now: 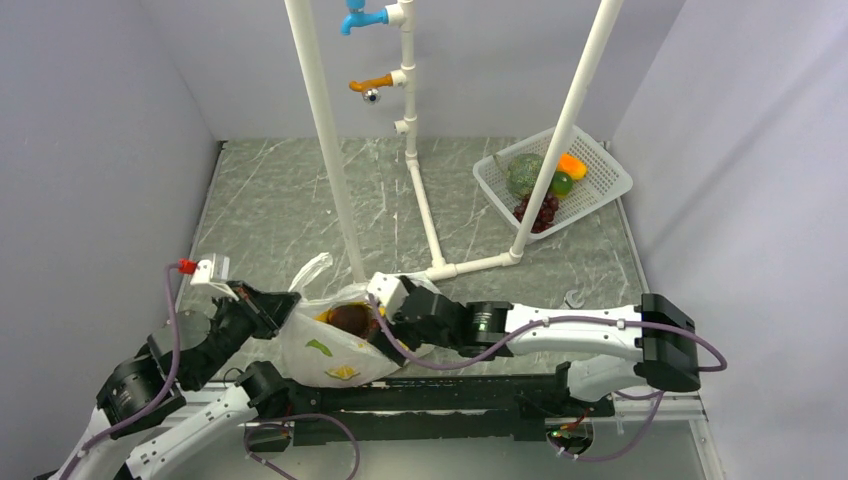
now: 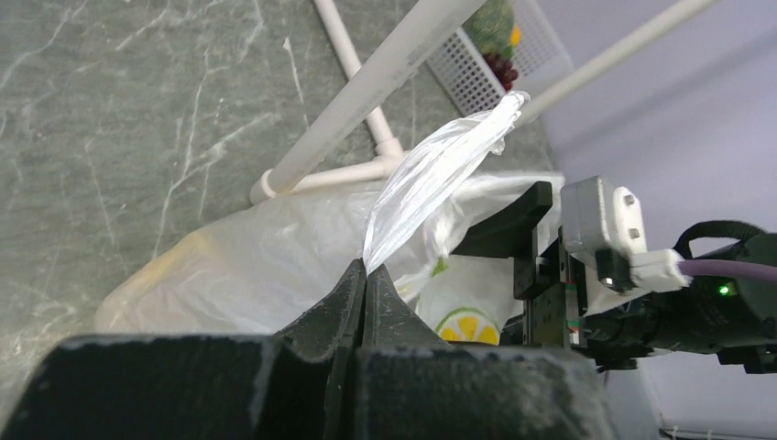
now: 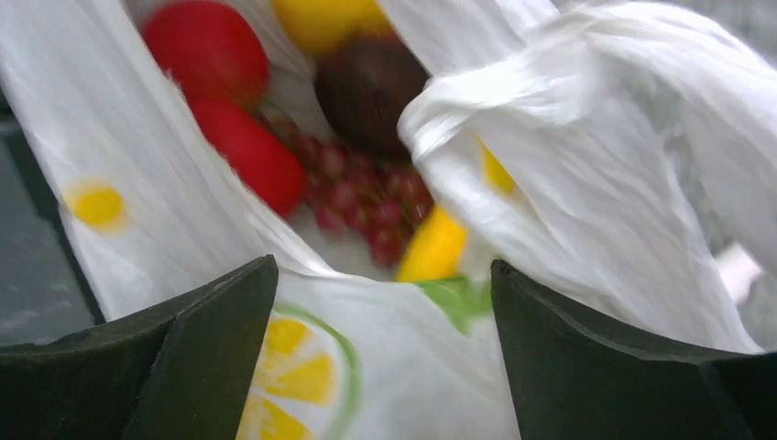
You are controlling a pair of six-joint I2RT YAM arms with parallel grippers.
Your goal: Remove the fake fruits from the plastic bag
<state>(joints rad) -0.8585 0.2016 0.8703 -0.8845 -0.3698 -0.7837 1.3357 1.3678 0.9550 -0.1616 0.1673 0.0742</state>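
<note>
The plastic bag [image 1: 330, 358] lies at the near edge of the table between both arms, white with lemon prints. My left gripper [image 1: 283, 310] [image 2: 365, 266] is shut on a twisted loop handle [image 2: 440, 165] of the bag and holds that side up. My right gripper [image 1: 385, 330] [image 3: 383, 266] stands open at the bag's mouth, its fingers [image 3: 192, 348] wide apart over the bag's rim. Inside lie the fake fruits: two red apples [image 3: 206, 50], a light red grape bunch [image 3: 366, 192], a yellow round fruit [image 3: 321, 18], a yellow banana [image 3: 435, 243] and a dark brown fruit [image 3: 366, 82].
A white PVC pipe frame [image 1: 330, 140] rises just behind the bag, with a base pipe [image 1: 470, 267] on the table. At the back right a white basket [image 1: 600, 185] holds a green melon [image 1: 523, 172], dark grapes [image 1: 540, 210] and an orange piece.
</note>
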